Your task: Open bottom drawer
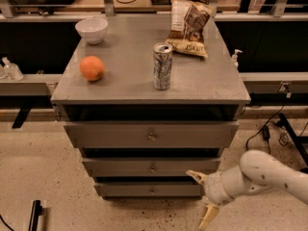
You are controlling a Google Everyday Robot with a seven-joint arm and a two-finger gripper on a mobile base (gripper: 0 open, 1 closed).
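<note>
White arm (269, 174), cream jaws, lower right

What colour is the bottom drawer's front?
Plain grey bottom drawer, seen in the camera view; the gripper, fingers open, is at its right end.

A single camera looks from in front of and above the cabinet (120, 88). It is tilted down and fairly near, so the top and all three drawer fronts show. The bottom drawer (144, 190) lies low in the view above the near floor (43, 172). The gripper (201, 198) shows at near right, fingers spread, just beside that drawer.
</note>
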